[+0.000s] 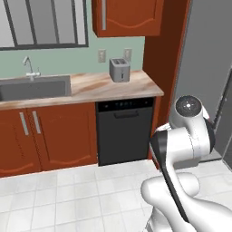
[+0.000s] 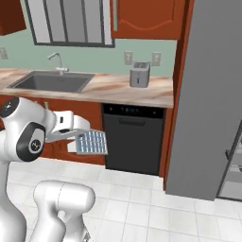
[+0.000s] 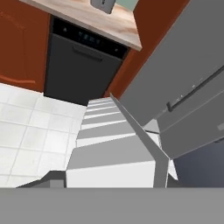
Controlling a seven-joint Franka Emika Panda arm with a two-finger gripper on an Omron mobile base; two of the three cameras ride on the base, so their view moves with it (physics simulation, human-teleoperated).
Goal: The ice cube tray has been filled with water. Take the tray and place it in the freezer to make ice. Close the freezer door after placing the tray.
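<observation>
The white arm's hand (image 2: 75, 133) is pinched on one end of the tray (image 2: 91, 142), which juts out tipped steeply onto its side from its fingers, away from the arm and toward the dishwasher (image 2: 134, 138), above the white tiled floor (image 2: 142, 208). The tray is a flat white rectangle, its top a grid of small pale-blue square cells; in the hand view its ribbed grey-white underside (image 3: 111, 144) runs forward from the lens. Behind it stands the dishwasher, a matt black box with a bar handle and a row of faint controls, set beneath the worktop (image 2: 113, 90) of pale, wood-grained laminate. Red-brown cabinets (image 1: 41, 136) with slim metal pulls flank it on the sink side. On the worktop a boxy silver toaster (image 2: 140, 74) stands by the green wall, well apart from the tray, and further along lies a grey steel sink (image 2: 52, 81) with a curved tap. To the right a tall, smooth grey door (image 2: 208, 94) rises past the frame, and beyond its edge pale grey freezer (image 2: 234, 170) shelves show.
</observation>
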